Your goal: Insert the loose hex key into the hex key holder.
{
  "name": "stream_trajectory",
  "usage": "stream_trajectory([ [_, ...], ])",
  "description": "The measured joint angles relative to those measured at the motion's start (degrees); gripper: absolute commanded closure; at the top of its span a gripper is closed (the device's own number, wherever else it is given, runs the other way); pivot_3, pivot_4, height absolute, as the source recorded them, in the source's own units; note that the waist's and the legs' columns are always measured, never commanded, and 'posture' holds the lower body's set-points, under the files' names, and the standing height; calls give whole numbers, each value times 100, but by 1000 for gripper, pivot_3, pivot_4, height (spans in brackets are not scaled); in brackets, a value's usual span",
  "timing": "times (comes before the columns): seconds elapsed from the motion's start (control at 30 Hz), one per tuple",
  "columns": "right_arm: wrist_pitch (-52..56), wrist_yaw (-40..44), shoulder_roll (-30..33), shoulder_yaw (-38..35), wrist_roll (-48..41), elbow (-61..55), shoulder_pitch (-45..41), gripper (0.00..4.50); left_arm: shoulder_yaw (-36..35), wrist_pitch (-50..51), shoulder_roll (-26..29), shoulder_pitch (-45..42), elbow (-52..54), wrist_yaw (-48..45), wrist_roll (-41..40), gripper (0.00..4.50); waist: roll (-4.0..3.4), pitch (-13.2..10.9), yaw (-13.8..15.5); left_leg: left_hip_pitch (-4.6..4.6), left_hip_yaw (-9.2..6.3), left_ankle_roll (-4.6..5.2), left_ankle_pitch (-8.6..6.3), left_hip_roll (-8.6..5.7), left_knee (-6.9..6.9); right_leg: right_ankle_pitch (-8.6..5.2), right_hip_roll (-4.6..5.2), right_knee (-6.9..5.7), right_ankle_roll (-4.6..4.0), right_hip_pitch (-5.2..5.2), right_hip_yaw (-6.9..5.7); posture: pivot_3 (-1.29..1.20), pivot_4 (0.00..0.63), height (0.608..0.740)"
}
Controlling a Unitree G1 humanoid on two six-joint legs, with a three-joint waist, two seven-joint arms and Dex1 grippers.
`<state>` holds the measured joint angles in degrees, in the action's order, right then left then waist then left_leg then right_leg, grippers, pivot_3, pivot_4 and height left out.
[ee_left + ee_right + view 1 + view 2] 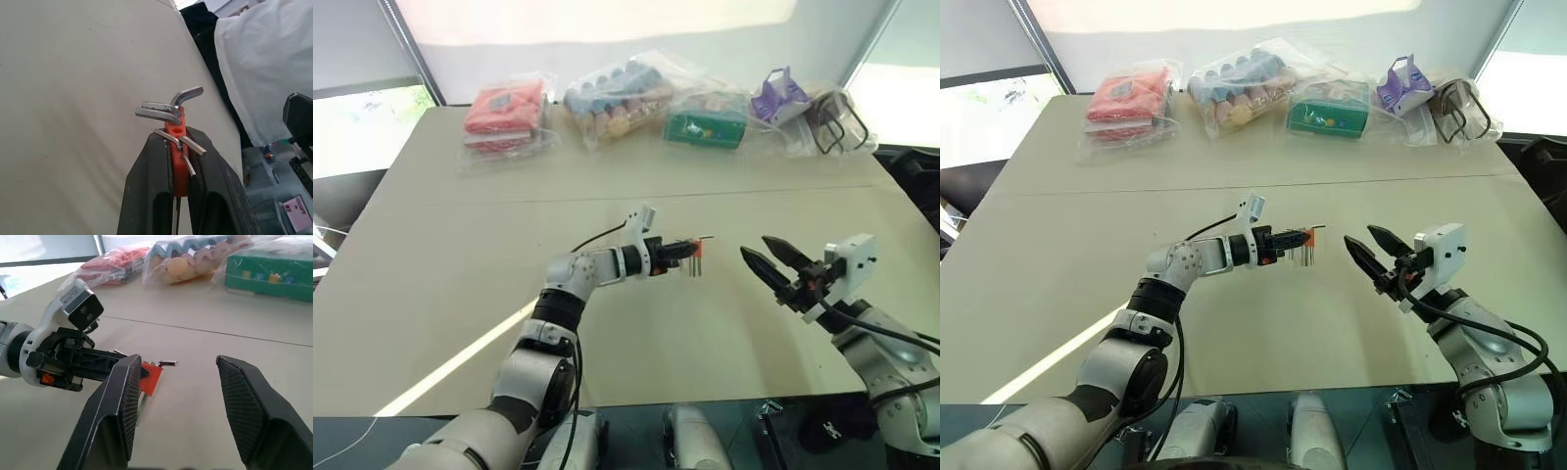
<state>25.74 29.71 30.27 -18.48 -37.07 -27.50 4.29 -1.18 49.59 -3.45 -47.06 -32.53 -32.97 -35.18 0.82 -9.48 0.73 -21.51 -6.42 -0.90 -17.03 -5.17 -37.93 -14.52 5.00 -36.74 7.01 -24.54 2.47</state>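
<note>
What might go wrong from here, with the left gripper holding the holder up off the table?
The left gripper pinches the hex key holder only by its lower end, so it may twist or slip. The right gripper stands open and empty nearby; closing in, it might knock the protruding keys.

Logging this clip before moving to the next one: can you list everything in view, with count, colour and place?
Table: one, beige, under everything.
Hex key holder: one, red-orange, several silver keys sticking out, clamped in the left tool above mid table.
Red packet: one, in clear plastic, far edge, leftmost.
Bag of eggs: one, mixed colours, clear plastic, far edge, beside the red packet.
Green box: one, bagged, far edge, right of the eggs.
Purple item: one, bagged, far right.
Dark-framed item: one, bagged, far right corner; cannot tell what it is.
Left tool: black, shut on the holder.
Right tool: black, open, empty, facing the holder.
</note>
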Motion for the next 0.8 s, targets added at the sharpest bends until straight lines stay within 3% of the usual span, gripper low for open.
stream_trajectory([
  [0.2,-26,4,1,93,103,0,-24,1926,22,107,102,1,128,6,105,137,0,0,1,0,0,-2,1,0,0,0,1,0,0,0,0,0,150,740],
  [0.37,-24,105,62,223,195,24,-175,1926,660,-539,661,84,755,-481,750,12,-1,1,-10,1,1,-25,14,0,1,0,0,0,0,0,1,0,150,740],
  [0.53,27,522,637,277,273,141,-564,1926,972,-1130,1379,137,1579,-1033,1171,12,-2,0,0,0,1,-20,11,0,1,0,1,3,0,2,1,0,150,740],
  [0.8,-335,2091,2746,543,1221,1039,-948,1926,988,-1295,2934,386,2959,-2246,1118,12,-6,-3,-5,-1,4,6,-4,2,1,0,1,18,0,8,-3,0,150,740],
])
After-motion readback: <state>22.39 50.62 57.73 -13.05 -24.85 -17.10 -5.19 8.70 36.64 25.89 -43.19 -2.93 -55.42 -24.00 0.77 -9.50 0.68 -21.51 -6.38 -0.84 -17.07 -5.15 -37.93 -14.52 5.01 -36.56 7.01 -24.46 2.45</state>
